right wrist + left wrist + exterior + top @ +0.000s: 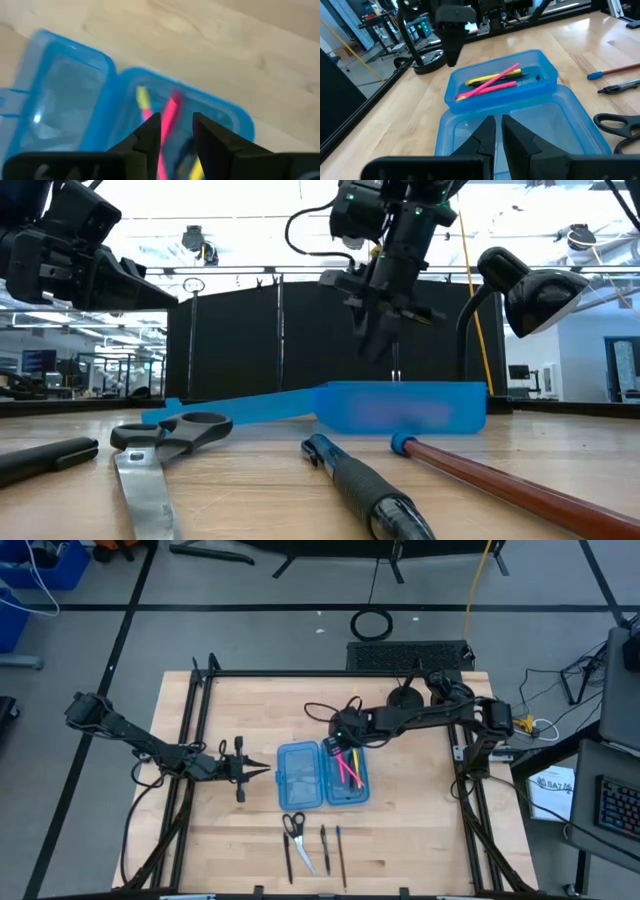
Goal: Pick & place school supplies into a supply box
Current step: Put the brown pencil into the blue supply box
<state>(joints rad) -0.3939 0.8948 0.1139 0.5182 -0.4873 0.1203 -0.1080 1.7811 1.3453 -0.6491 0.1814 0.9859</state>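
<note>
Scissors [295, 827] and 3 pens [325, 849] near; blue supply box [298, 775] beyond; right gripper [347, 748] spread above it; left gripper [262, 772] nearly pressed together.

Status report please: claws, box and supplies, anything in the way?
Right claw open above box. Left claw beside box, nearly shut, empty. Pink and yellow pens inside; scissors, three pens on table. Nothing in the way.

Overhead, table-level, two wrist views
</note>
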